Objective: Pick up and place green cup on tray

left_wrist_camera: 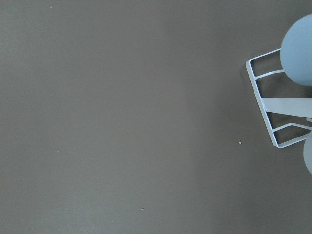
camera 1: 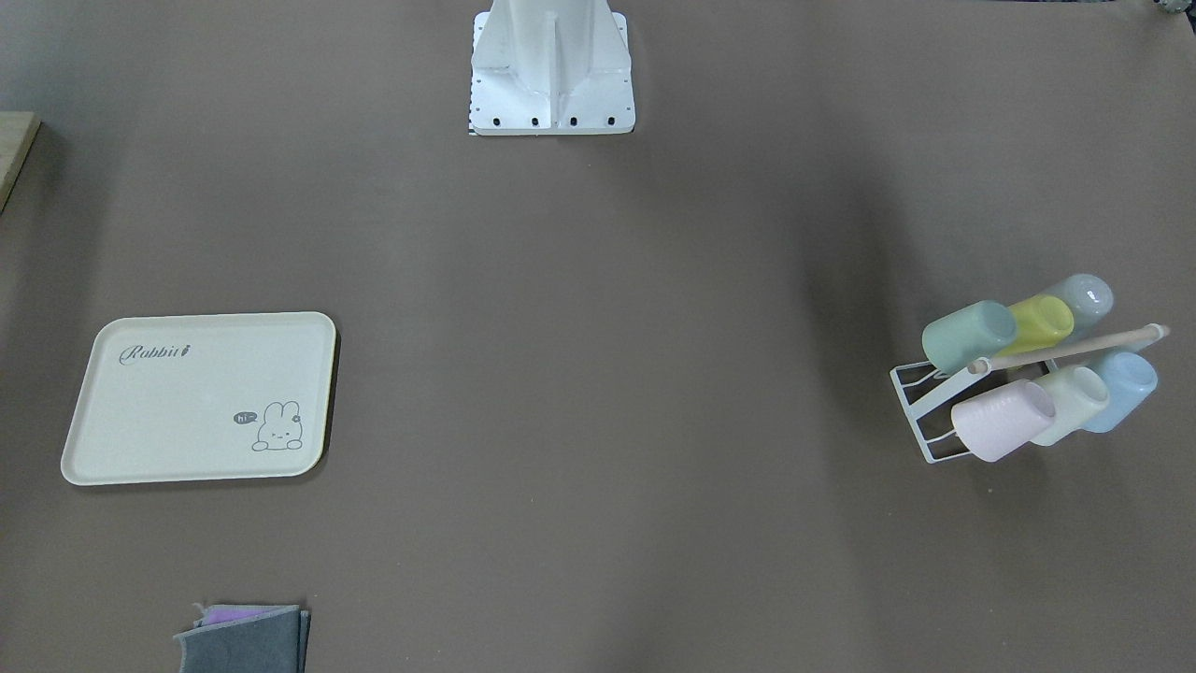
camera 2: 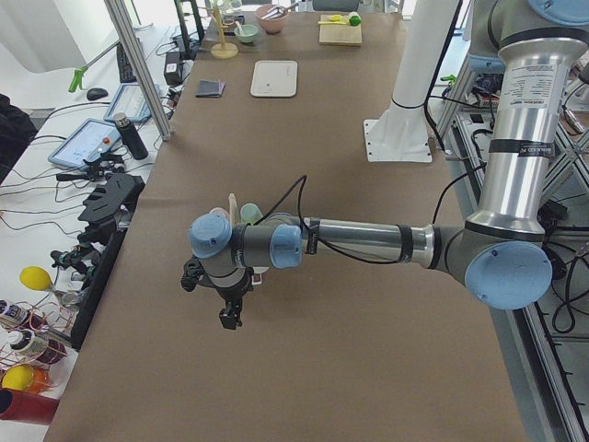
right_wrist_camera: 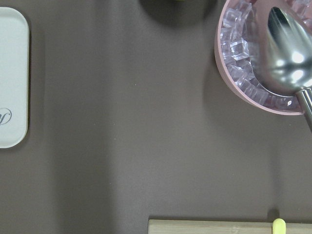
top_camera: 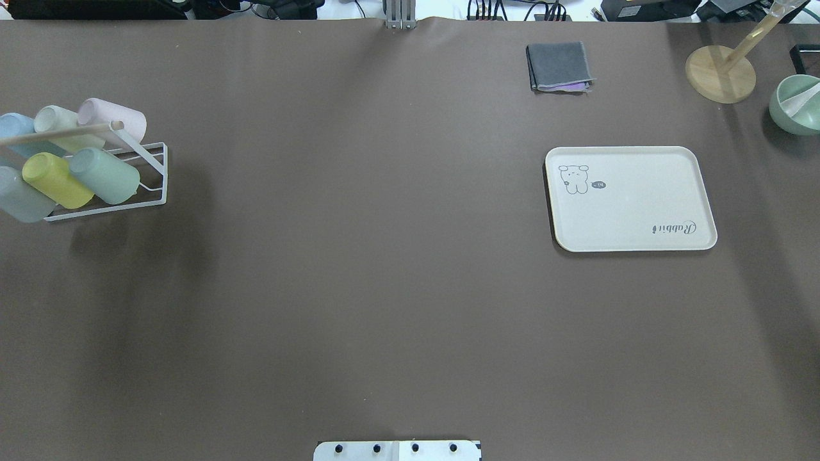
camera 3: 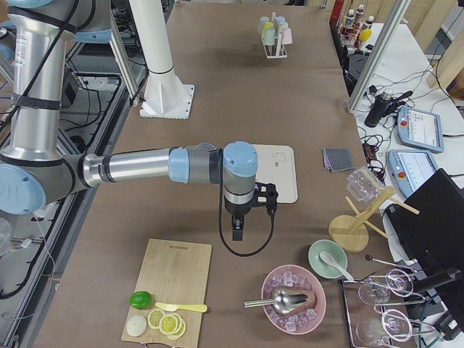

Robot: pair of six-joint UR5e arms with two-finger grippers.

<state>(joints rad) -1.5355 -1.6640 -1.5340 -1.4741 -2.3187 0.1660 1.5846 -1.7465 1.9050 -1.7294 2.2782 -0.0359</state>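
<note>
The green cup (camera 1: 967, 335) (top_camera: 106, 175) lies tilted on a white wire rack (camera 1: 920, 411) (left_wrist_camera: 273, 105) with other pastel cups, at the robot's left end of the table. The cream tray (camera 1: 168, 421) (top_camera: 631, 211) (camera 2: 274, 78) lies bare toward the right end; its edge shows in the right wrist view (right_wrist_camera: 12, 83). My left gripper (camera 2: 230, 315) hangs over the table just short of the rack. My right gripper (camera 3: 237, 233) hangs beside the tray. Both show only in the side views, so I cannot tell if they are open or shut.
A folded grey cloth (top_camera: 558, 66) lies beyond the tray. A wooden stand (top_camera: 721, 73) and a green bowl (top_camera: 796, 104) sit at the far right. A pink bowl of ice with a scoop (right_wrist_camera: 263, 53) and a cutting board (camera 3: 170, 286) lie near the right gripper.
</note>
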